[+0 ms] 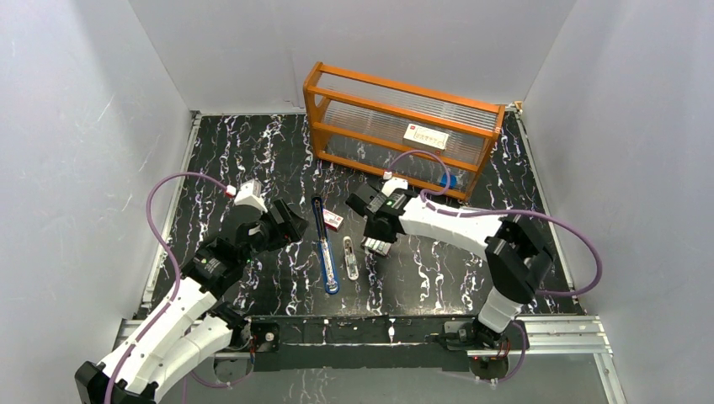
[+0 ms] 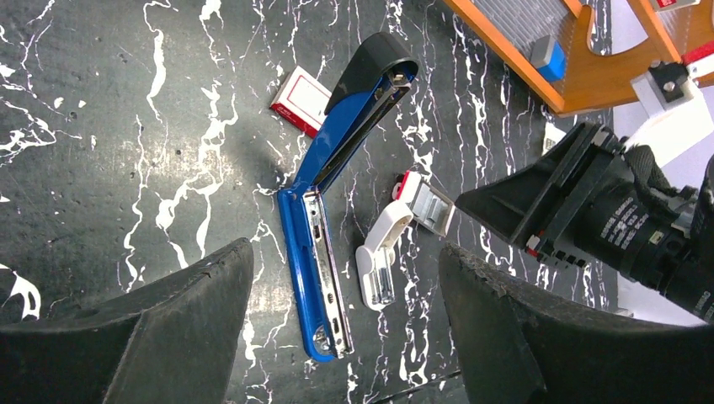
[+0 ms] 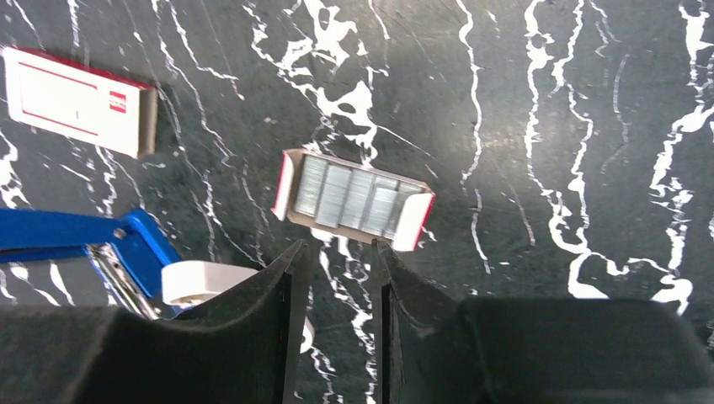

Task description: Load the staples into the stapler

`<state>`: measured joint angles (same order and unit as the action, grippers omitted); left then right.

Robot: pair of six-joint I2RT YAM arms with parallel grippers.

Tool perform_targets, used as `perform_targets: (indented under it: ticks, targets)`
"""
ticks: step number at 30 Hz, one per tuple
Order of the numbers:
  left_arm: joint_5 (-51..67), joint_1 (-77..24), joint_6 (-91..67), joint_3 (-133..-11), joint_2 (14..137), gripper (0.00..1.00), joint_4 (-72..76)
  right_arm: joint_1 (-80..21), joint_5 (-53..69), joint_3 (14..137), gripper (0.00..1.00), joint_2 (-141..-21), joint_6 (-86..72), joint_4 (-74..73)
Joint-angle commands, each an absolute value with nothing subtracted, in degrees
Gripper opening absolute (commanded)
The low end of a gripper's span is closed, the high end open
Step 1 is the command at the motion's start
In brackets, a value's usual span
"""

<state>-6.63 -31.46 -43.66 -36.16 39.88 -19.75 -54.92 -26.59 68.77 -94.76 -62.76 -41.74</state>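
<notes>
Staples [image 3: 354, 200] just beyond right claw [image 3: 339, 252]

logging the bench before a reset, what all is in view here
stapler: one, blue with black end, swung open, table centre
tray: one, red and white, open, right of the stapler
staples: several blocks, silvery, in the tray
box: one, red and white, by the stapler's black end
white tool: one, between stapler and tray
rack: one, orange, clear panels, back of table
blue block: one, in the rack
table: one, black with white veins
left gripper: one, open, left of the stapler
right gripper: one, jaws narrowly apart, over the tray
</notes>
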Motion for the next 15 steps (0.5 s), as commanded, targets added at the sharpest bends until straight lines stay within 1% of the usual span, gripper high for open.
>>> perform_targets:
  ticks: [1,8,11,15]
  targets:
    - [-8.7,-31.4,-40.9,-37.4,39.3,0.78,-21.3,-54.9,-28.2,73.1,0.41,-97.7,-69.2,-43.3]
    - [-12.3,-31.4,-37.4,-36.7,37.0,0.78,-21.8,-54.1,-25.9,71.8,0.42,-100.6,-70.7,-41.2]
    - [-12.9,-31.4,-36.3,-36.7,37.3,0.78,-21.9,-54.1,-26.1,72.4,0.36,-101.4,-70.9,-41.0]
    - [-13.4,-31.4,-35.4,-36.8,38.4,0.78,-21.9,-54.1,-26.3,73.0,0.35,-102.7,-70.8,-41.2]
